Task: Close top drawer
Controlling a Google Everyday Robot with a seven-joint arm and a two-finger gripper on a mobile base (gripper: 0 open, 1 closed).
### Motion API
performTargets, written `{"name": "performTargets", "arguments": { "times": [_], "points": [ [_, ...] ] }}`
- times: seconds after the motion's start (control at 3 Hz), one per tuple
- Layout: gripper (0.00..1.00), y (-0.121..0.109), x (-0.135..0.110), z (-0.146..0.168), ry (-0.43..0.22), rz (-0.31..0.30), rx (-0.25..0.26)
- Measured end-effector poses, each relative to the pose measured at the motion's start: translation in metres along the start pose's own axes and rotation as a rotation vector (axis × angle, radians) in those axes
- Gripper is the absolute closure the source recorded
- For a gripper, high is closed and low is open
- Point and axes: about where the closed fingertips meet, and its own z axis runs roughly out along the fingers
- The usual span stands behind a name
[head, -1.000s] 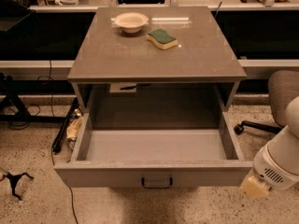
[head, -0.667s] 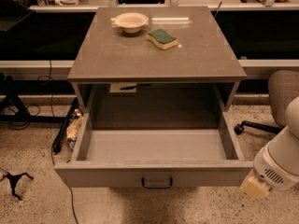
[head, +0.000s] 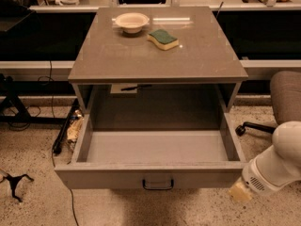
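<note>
- The gripper (head: 241, 191) is being held low at the lower right, just beside the right end of the top drawer's front panel; whether it is open or closed cannot be told.
- The top drawer (head: 155, 147) is being shown pulled far out of the cabinet, with its wire handle (head: 158, 184) centred on the front.
- A pale bowl (head: 132, 21) and a green-and-yellow sponge (head: 163, 39) are being borne near each other on the cabinet top (head: 141, 62).

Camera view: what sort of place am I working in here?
Likely a lab or office workroom: speckled hard floor, a rolling chair at right, long benches behind the cabinet. The pincer sits low right, near the front corner of the open top drawer.
</note>
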Motion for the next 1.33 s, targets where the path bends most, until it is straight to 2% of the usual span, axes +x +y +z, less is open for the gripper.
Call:
{"name": "performTargets", "arguments": {
  "times": [0.33, 0.67, 1.0, 1.33],
  "points": [
    [1.00, -0.003, -0.047, 0.017, -0.155, -0.003, 0.015],
    [1.00, -0.008, -0.060, 0.017, -0.200, -0.002, 0.040],
    [1.00, -0.008, -0.061, 0.017, -0.201, -0.003, 0.040],
    [1.00, -0.019, -0.094, 0.023, -0.279, -0.041, 0.059]
  ]
}}
